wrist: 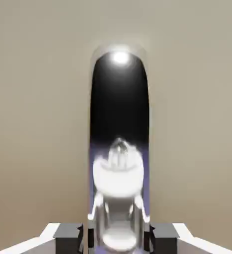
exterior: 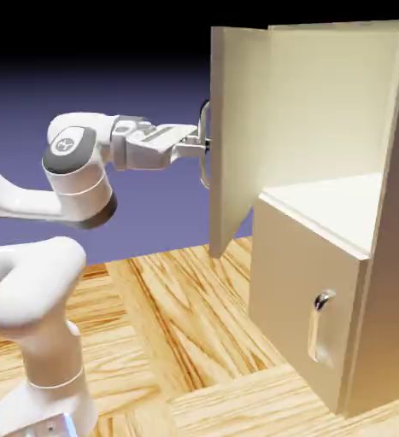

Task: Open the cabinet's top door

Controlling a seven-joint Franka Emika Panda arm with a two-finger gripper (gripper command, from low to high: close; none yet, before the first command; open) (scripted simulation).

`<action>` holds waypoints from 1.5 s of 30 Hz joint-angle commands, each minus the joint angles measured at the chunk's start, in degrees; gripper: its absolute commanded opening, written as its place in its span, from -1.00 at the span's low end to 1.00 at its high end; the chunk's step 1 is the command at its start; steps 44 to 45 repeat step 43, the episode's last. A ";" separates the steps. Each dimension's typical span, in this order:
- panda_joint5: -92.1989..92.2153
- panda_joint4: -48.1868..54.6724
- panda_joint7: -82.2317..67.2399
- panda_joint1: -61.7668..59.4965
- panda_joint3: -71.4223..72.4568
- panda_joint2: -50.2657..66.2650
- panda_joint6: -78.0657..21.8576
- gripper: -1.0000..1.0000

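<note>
Though the scene is plain, we set it down by parts:

Hidden: the gripper's (exterior: 204,147) fingertips sit at the top door's (exterior: 237,128) outer face, and in the exterior view we cannot see them apart from the handle.
Handle: the long silver handle (wrist: 119,149) fills the middle of the hand view, upright and mirror-bright, with the arm's own reflection in it; in the exterior view only a thin curved sliver of it shows at the door's edge.
Gripper: in the hand view we see the two grey fingertips (wrist: 68,233) standing either side of the handle's lower end, seemingly with narrow dark gaps between pad and metal, so we read the jaws as parted around it and not pressing.
Top door: swung well out from the cabinet (exterior: 390,213), outer face toward the arm, its pale inner shelf space bare to view.
Cut off: the cabinet's right side and the arm's base run out of the picture.
Around: the lower panel (exterior: 305,299) is shut, its small handle (exterior: 322,329) untouched; wooden table (exterior: 194,324) beneath.
</note>
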 commanded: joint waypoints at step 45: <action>26.96 47.80 0.80 -11.12 42.28 -7.88 -84.82 1.00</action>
